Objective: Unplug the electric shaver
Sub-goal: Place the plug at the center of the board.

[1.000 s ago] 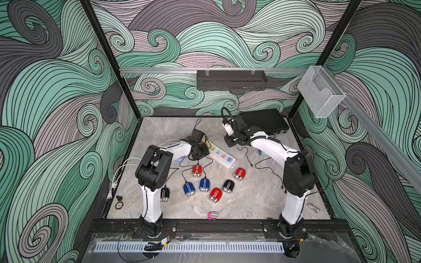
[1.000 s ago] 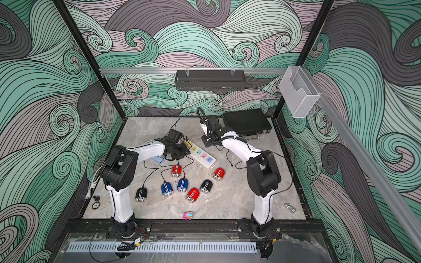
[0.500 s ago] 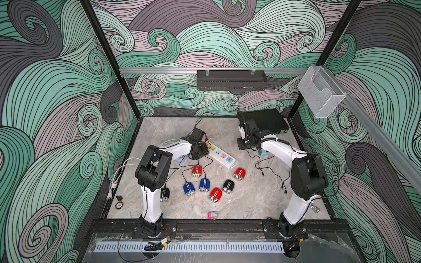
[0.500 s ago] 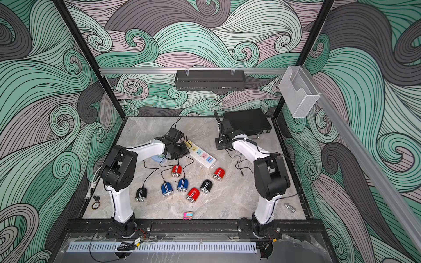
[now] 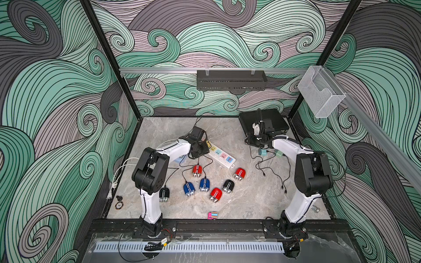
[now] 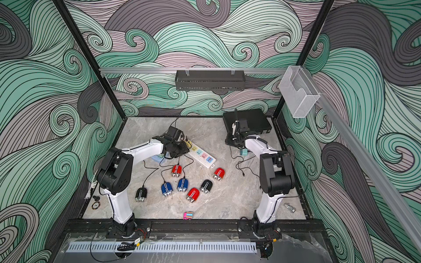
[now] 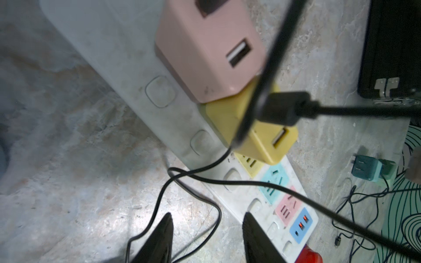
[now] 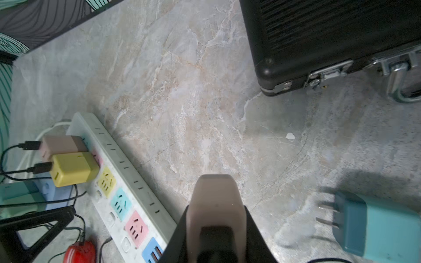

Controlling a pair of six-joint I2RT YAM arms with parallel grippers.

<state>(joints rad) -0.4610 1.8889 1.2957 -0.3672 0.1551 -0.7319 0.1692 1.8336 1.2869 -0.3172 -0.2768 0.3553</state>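
Several red, blue and black shavers, such as a red one (image 5: 197, 170), lie in front of the white power strip (image 5: 222, 157), some trailing a thin black cable. A pink adapter (image 7: 205, 45) and a yellow adapter (image 7: 257, 127) sit plugged in at the strip's left end, with USB cables in them. My left gripper (image 7: 207, 216) hovers low there, open, over a cable loop on the table. My right gripper (image 8: 216, 209) is shut on a beige adapter (image 8: 215, 193), held above the table near the black case (image 8: 319, 34), clear of the power strip (image 8: 127, 189).
Two teal adapters (image 5: 263, 152) with loose cables (image 5: 271, 168) lie on the table by the right arm. The black case (image 5: 271, 118) fills the back right corner. A small pink toy (image 5: 212, 215) lies near the front edge. White cords (image 5: 120, 168) run along the left wall.
My right arm has swung from near the power strip towards the black case, carrying the beige adapter and its cable. My left gripper stays at the strip's end and has opened slightly.
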